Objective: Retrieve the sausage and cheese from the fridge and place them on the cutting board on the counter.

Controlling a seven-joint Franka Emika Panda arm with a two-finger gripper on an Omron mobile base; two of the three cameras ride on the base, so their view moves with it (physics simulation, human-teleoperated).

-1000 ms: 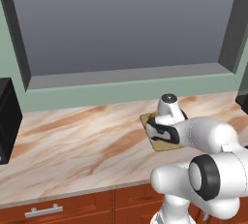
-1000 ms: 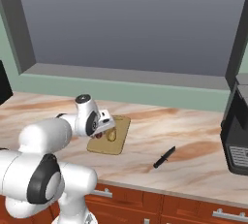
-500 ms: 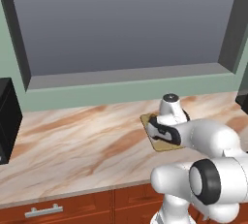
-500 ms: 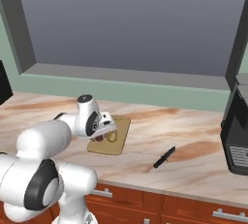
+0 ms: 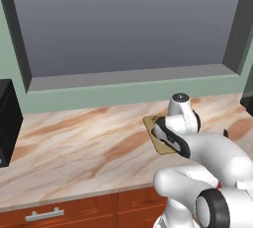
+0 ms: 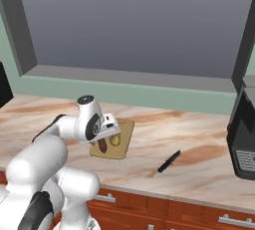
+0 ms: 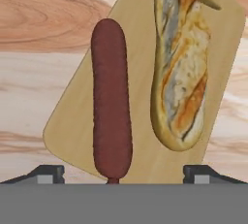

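Looking down the hand view, you see the claw [image 7: 123, 173] with its two tips spread wide apart, one at each lower corner, holding nothing. Between them lies the sausage [image 7: 112, 97], flat on the cutting board [image 7: 77, 116], its near end just at the bottom edge between the tips; whether a tip touches it you cannot tell. Beside it on the same board rests the cheese [image 7: 181, 68], pale yellow with grey and orange mottling, lying alongside the sausage but apart from it.

From the right base view you get the board [image 6: 124, 134] on the counter [image 6: 199, 139], with the sausage [image 6: 102, 146] and cheese [image 6: 115, 141] peeking from under the hand, and a black knife [image 6: 169, 161] lying to the right, well apart. The left base view gives you only a corner of the board [image 5: 155, 135] behind the arm.
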